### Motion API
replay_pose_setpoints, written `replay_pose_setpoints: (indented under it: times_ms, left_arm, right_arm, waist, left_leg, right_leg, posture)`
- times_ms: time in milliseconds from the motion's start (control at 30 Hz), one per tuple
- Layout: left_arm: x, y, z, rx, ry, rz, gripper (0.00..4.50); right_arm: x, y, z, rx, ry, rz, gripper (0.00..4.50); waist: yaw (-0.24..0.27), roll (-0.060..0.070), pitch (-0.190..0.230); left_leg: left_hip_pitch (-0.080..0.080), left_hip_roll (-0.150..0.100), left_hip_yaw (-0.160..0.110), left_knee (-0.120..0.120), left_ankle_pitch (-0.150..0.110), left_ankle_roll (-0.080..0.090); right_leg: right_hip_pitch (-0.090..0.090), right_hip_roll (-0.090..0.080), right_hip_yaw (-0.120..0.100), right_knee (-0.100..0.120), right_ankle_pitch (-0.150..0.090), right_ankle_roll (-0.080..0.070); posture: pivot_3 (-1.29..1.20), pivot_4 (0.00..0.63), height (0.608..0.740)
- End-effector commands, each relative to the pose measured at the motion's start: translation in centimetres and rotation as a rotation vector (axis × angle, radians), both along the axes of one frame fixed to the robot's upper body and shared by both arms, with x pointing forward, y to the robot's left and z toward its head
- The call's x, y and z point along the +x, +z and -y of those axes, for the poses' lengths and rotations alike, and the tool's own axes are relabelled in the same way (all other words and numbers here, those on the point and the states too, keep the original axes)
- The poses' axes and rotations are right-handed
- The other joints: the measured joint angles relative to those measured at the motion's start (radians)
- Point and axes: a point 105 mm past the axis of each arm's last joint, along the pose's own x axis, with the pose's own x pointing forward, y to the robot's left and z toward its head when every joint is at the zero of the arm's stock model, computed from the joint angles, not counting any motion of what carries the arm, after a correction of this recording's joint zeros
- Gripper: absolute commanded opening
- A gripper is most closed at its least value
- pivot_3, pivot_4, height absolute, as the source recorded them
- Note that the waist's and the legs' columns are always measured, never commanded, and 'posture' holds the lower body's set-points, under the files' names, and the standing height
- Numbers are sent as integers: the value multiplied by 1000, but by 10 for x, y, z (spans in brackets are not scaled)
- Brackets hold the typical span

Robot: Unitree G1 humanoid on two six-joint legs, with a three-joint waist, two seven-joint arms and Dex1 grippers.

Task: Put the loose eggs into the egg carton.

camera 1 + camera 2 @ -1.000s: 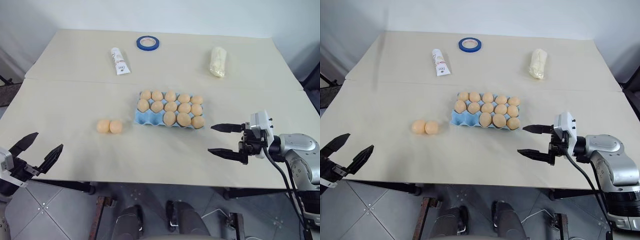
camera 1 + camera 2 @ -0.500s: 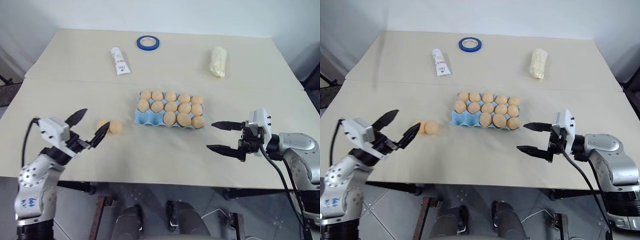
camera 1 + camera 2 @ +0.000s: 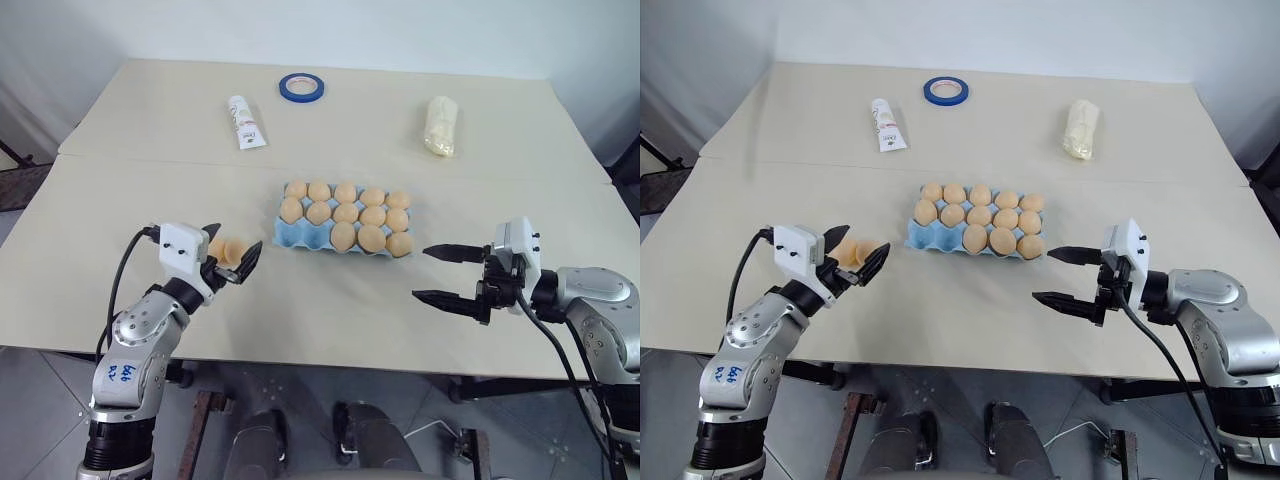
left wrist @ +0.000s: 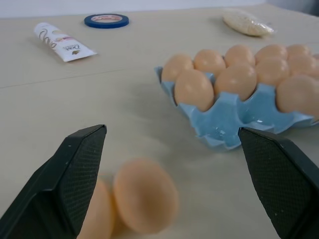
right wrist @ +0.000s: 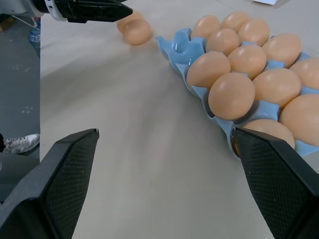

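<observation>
Thirteen eggs sat in the light blue egg carton (image 3: pixel 341 230) at the middle of the worktop (image 3: pixel 120 190), leaving its two near-left cups bare, and two loose eggs (image 3: pixel 859 251) lay touching each other just left of the carton. The left pincer (image 3: pixel 232 256) stood spread wide around those two without gripping either. The right pincer (image 3: pixel 437 275) hung released and empty, right of the carton.

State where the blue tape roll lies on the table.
In the head views, the blue tape roll lies at the table's far edge, just right of the white tube and well behind the egg carton.
</observation>
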Motion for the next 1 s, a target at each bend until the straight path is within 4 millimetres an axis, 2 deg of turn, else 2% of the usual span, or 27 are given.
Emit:
replay_pose_setpoints:
  times_ms: [33,467,1000]
  left_arm:
    - [-2,9,6,2,3,23,4500]
    - [9,-10,10,25,23,-91,4500]
    - [22,-18,9,51,35,-144,4500]
  right_arm:
    - [-2,13,3,-12,-10,52,4481]
    - [2,11,2,-14,-30,62,4481]
    - [4,8,5,-18,-57,71,4481]
  waist:
    - [-1,0,0]
    - [0,0,0]
    - [1,0,0]
  left_leg:
    - [0,0,0,0,0,0]
    - [0,0,0,6,0,0]
    - [0,0,0,6,0,0]
  right_leg:
    - [0,0,0,0,0,0]
    - [0,0,0,5,0,0]
    - [0,0,0,5,0,0]
  posture:
    - [0,150,740]
    - [0,150,740]
    - [0,150,740]
